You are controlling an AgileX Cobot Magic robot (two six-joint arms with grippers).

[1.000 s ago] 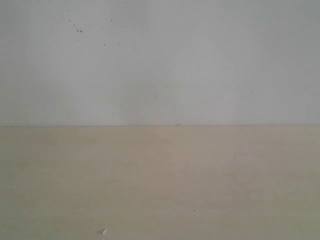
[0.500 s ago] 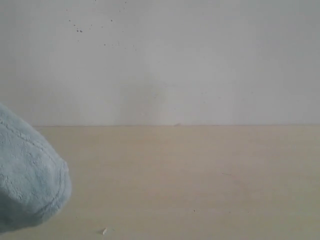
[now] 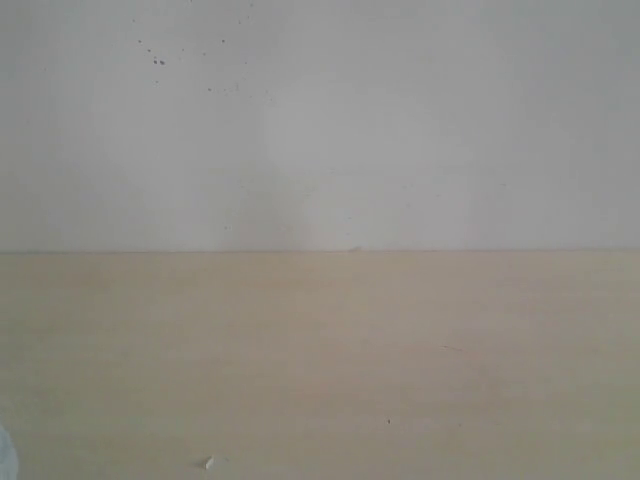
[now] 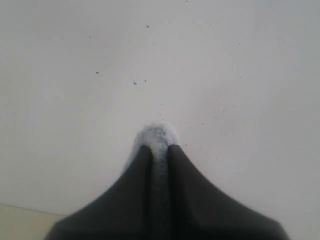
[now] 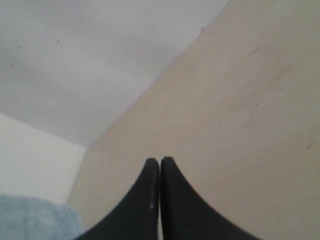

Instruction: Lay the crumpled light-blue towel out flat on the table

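My left gripper (image 4: 159,147) is shut on the light-blue towel (image 4: 157,134); a fluffy tuft pokes out past its black fingertips, facing the white wall. In the exterior view only a sliver of the towel (image 3: 4,452) shows at the lower left edge above the beige table (image 3: 380,360). My right gripper (image 5: 159,161) is shut with nothing between its fingers, above the table (image 5: 235,110). A patch of the towel (image 5: 35,217) lies at the edge of the right wrist view. Neither gripper appears in the exterior view.
A white wall (image 3: 320,120) with a few dark specks stands along the table's far edge. A small white chip (image 3: 209,462) marks the tabletop near the front. The right wrist view shows the table's corner and edge (image 5: 87,147).
Half a second ago a large bulge of the towel filled the exterior view's lower left; it has dropped back out, leaving only a sliver at the edge.
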